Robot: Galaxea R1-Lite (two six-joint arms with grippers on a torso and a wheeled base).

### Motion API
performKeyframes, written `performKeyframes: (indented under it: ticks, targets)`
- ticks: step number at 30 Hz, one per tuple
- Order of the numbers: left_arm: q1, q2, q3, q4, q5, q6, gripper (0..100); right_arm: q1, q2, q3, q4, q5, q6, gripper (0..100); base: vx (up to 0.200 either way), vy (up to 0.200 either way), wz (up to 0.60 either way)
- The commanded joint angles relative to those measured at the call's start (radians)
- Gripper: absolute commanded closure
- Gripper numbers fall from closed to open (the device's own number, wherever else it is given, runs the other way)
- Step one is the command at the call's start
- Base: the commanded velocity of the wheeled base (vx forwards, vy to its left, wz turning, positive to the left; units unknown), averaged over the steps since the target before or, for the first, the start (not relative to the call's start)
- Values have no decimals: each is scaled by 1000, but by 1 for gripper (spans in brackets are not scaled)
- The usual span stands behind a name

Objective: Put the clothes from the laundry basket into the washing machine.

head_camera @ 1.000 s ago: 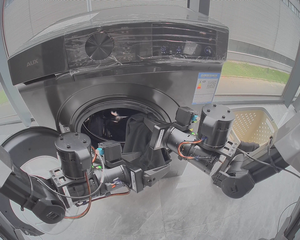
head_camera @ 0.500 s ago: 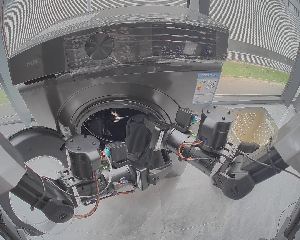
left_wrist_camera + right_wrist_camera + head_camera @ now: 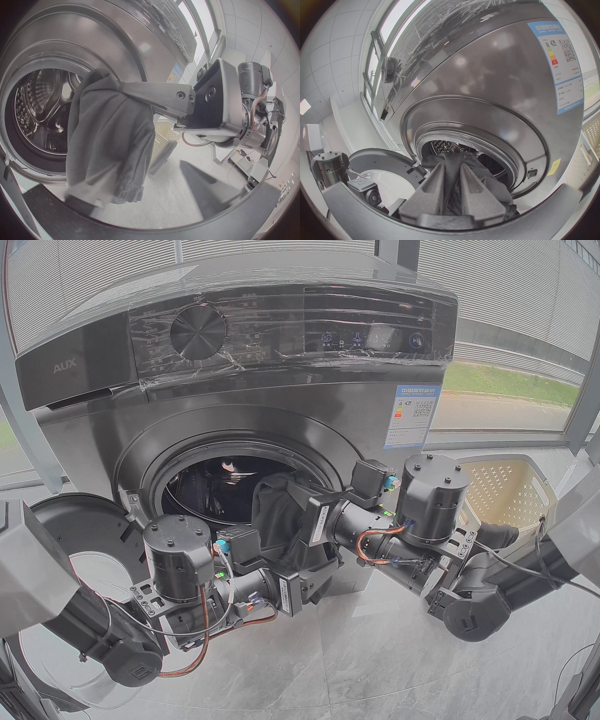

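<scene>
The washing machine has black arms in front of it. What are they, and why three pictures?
Those are a robot's two arms, each ending in a pincher called a gripper. One picture comes from a camera on its head, the other two from cameras on its wrists. The right gripper pinches a dark grey cloth garment at the round mouth of the dark grey metal washing machine. The left gripper is open by the garment's hanging end. The cream plastic laundry basket stands on the grey tiled floor, on the robot's right.
</scene>
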Motion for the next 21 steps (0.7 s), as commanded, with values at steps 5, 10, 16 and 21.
performKeyframes:
  ticks: [5,10,16,21]
  targets:
    - [-7,-21,10,-23,2,-1,100,0,-3,9,-2,0,1,100,0,0,0]
    - [-30,-79,58,-31,2,-1,100,0,-3,17,-13,0,1,100,0,0,0]
    - [-64,-137,147,-38,1,4,100,0,-1,26,-19,1,2,0,0,0,0]
    - [-79,-160,176,-77,1,2,100,3,1,52,-54,4,1,0,0,0,0]
